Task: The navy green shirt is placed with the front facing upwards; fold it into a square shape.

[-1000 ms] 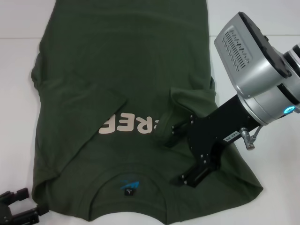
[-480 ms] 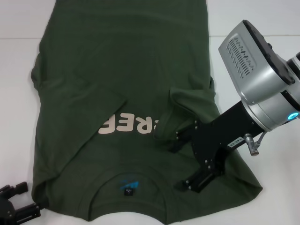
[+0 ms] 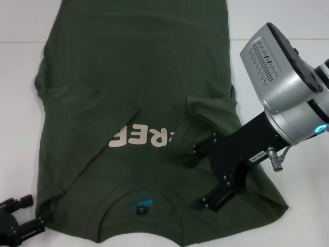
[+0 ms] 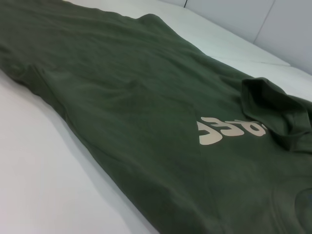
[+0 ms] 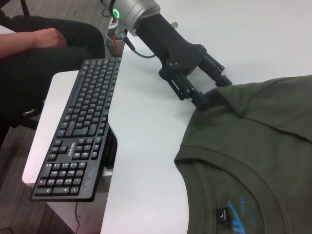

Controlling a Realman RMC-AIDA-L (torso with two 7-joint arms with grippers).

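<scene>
The navy green shirt [image 3: 133,77] lies flat on the white table, collar and blue neck label [image 3: 142,201] nearest me. Both sleeves are folded inward, and the right one [image 3: 205,116] covers part of the pale lettering [image 3: 139,136]. My right gripper [image 3: 201,176] is open, low over the shirt just beside that folded sleeve, holding nothing. My left gripper [image 3: 20,216] is open at the shirt's near left shoulder corner. It also shows in the right wrist view [image 5: 212,90], its fingertips at the shirt's edge [image 5: 258,146]. The left wrist view shows the shirt [image 4: 146,107] and its lettering.
The white table [image 3: 298,31] shows bare on both sides of the shirt. In the right wrist view a black keyboard [image 5: 78,131] sits on a lower shelf beside the table, and a person's hand [image 5: 44,36] rests beyond it.
My right gripper has barely moved and stays beside the folded sleeve, still open. My left gripper has shifted only slightly at the shoulder corner.
</scene>
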